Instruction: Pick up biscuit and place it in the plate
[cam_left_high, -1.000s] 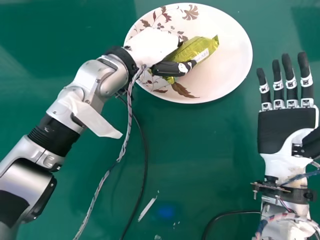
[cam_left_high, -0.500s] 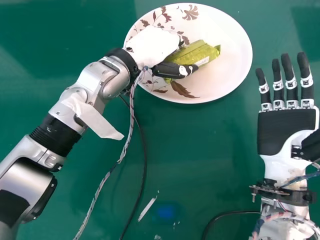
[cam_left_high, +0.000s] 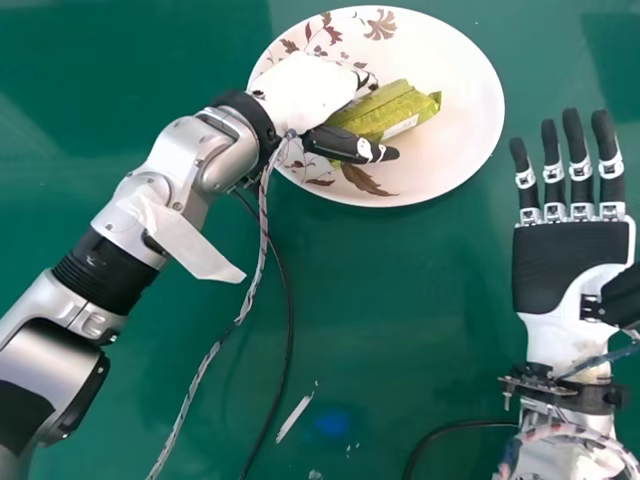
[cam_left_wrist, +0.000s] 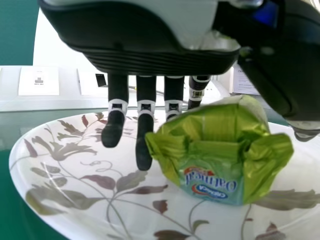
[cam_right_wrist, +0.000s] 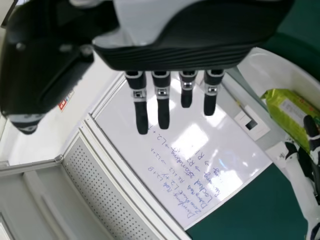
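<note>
The biscuit (cam_left_high: 400, 108) has been let go: the thumb that was laid across it a second ago has been swung outward, and the biscuit has been left lying in the plate (cam_left_high: 460, 150). The placing can thus be judged as done, with only the withdrawal of the hand to be made, gently, lest the biscuit be dragged along. It is wrapped in shiny yellow-green foil, creased on top and crimped at the ends, with a pale patch along one side. The left hand (cam_left_high: 305, 90) is held low over the plate beside it, fingers straight and spread, thumb apart, nothing pinched. The right hand (cam_left_high: 572, 265) is held idle, spread open, over the green counter (cam_left_high: 400, 310).
</note>
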